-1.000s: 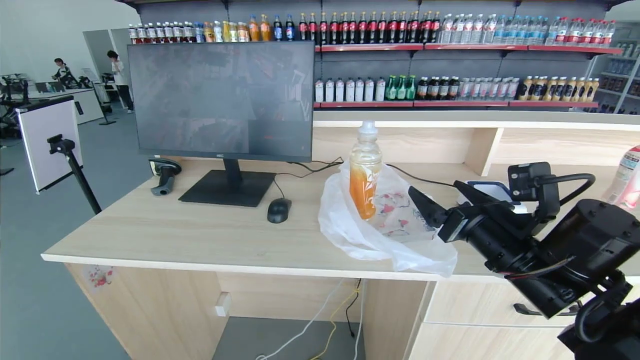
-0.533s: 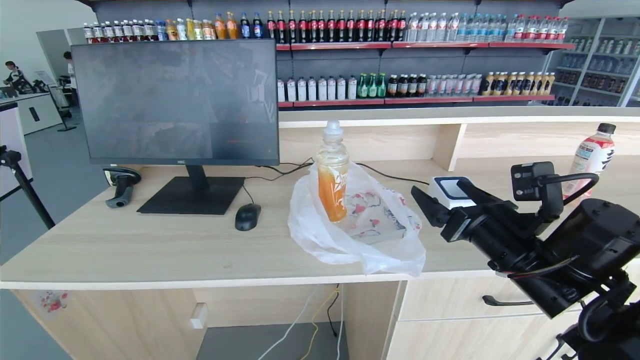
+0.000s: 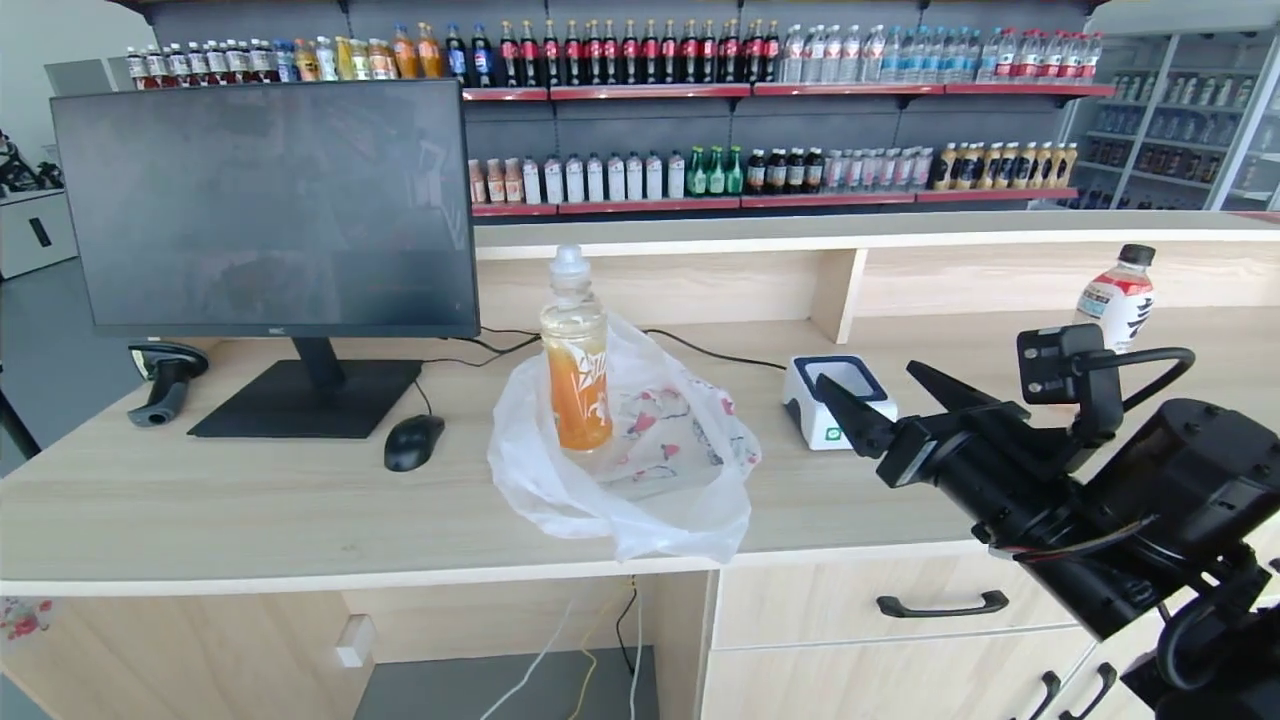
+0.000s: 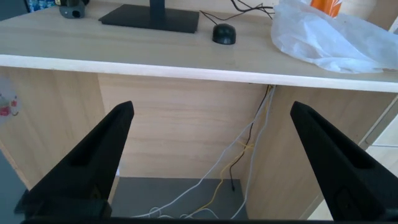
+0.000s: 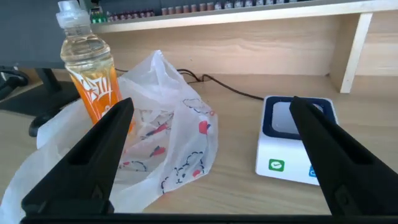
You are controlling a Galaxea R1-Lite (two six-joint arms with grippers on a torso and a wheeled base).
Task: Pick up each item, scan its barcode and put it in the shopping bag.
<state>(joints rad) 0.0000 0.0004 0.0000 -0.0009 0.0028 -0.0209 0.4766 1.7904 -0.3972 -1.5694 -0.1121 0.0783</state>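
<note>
Head view: clear orange-drink bottle (image 3: 577, 380) is standing in white plastic shopping bag (image 3: 540, 470), centre frame.
I'm seeing right gripper (image 3: 872, 378) and left gripper (image 4: 211, 109) both gaping wide.

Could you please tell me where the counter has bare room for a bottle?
The counter is barest along its front, bordered by the monitor stand, mouse and bag. Another patch lies between the scanner box and the far bottle. Crowded: between bag and scanner box, by the right gripper.
</note>
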